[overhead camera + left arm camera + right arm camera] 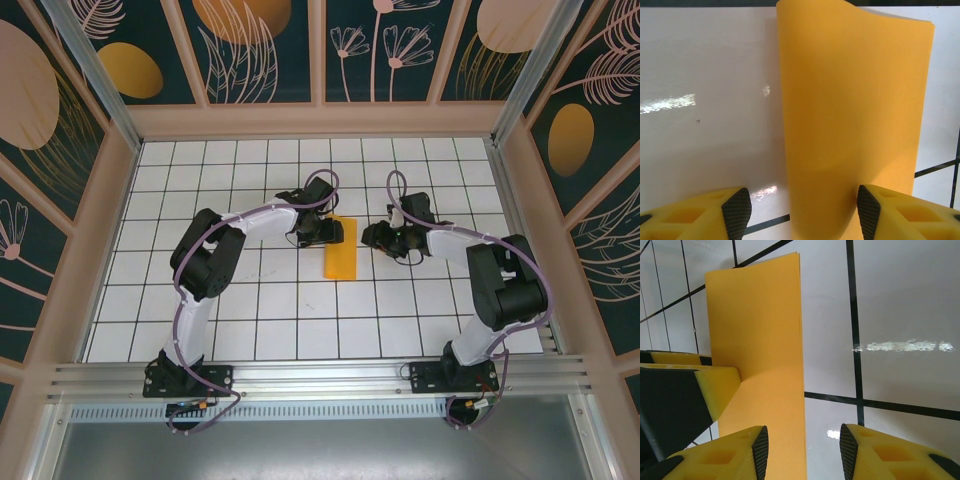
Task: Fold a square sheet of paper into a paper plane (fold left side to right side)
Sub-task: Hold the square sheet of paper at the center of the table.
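Observation:
The square sheet of paper (340, 248) lies on the tiled floor folded in half. It is a narrow orange-yellow rectangle, not the shape of a paper plane. My left gripper (322, 232) hovers at its upper left edge and my right gripper (385, 240) sits just to its right. In the left wrist view the paper (855, 115) shows a rounded fold along its left side and runs between the open fingers of the left gripper (802, 215). In the right wrist view the paper (757, 340) has its straight edge between the open fingers of the right gripper (804, 450).
The white tiled floor (250, 320) is boxed in by peach walls (320, 120) with dark floral panels. A yellow finger (715, 382) of the left gripper rests on the paper in the right wrist view. Both arm bases are bolted at the near rail (320, 375).

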Controlling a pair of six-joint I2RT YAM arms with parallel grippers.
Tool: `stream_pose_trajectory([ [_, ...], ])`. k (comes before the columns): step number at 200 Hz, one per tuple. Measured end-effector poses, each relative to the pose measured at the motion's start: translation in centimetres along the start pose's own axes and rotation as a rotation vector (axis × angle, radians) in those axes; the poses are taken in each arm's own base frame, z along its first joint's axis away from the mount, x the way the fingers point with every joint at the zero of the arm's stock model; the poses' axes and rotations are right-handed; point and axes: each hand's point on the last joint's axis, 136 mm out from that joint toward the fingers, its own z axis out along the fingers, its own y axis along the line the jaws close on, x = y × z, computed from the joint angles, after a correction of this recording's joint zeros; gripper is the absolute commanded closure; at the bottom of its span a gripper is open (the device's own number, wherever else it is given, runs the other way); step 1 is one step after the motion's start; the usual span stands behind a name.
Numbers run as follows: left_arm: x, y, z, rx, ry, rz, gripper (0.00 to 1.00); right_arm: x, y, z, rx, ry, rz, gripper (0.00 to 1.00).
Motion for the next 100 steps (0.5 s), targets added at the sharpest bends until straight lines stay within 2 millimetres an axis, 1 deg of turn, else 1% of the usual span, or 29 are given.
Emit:
stream_pose_trajectory([
  [42,0.0,0.0,0.0,-0.001,0.000,0.007,0.37,0.0,0.4,0.1,-0.014,0.000,-0.002,0.56],
  [70,0.0,0.0,0.0,-0.001,0.000,0.007,0.37,-0.1,0.9,0.1,-0.033,-0.003,0.008,0.58],
  [100,0.0,0.0,0.0,-0.001,0.000,0.007,0.37,-0.4,1.9,0.5,-0.063,-0.010,0.013,0.69],
])
